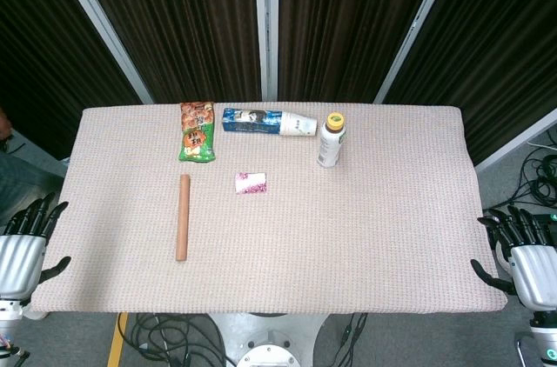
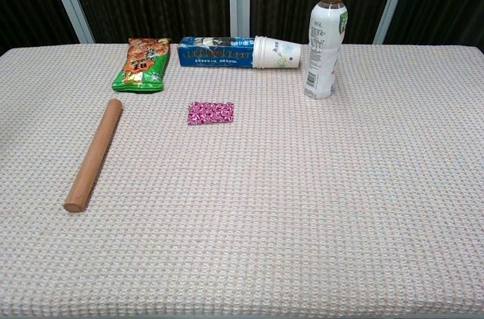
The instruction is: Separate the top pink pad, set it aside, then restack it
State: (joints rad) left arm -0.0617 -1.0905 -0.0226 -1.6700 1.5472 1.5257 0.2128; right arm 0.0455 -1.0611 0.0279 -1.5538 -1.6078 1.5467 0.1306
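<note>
— Pink pad (image 2: pixel 210 113) lies flat mid-surface, between the wooden rolling pin (image 2: pixel 93 154) and the bottle (image 2: pixel 324 41); the hands?
— Left hand (image 1: pixel 24 241) and right hand (image 1: pixel 525 250) hang off the surface's (image 2: pixel 302 205) edges; fingers spread, holding nothing.

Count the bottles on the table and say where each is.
1. The bottle with the yellow cap stands upright at the far side of the table, right of the paper cups lying on their side. No others show.

the pink pad (image 1: pixel 251 183) is lying mid-bench (image 1: pixel 374 245); the left hand (image 1: pixel 26 236) and right hand (image 1: pixel 522 250) are hanging open beside the bench edges.
</note>
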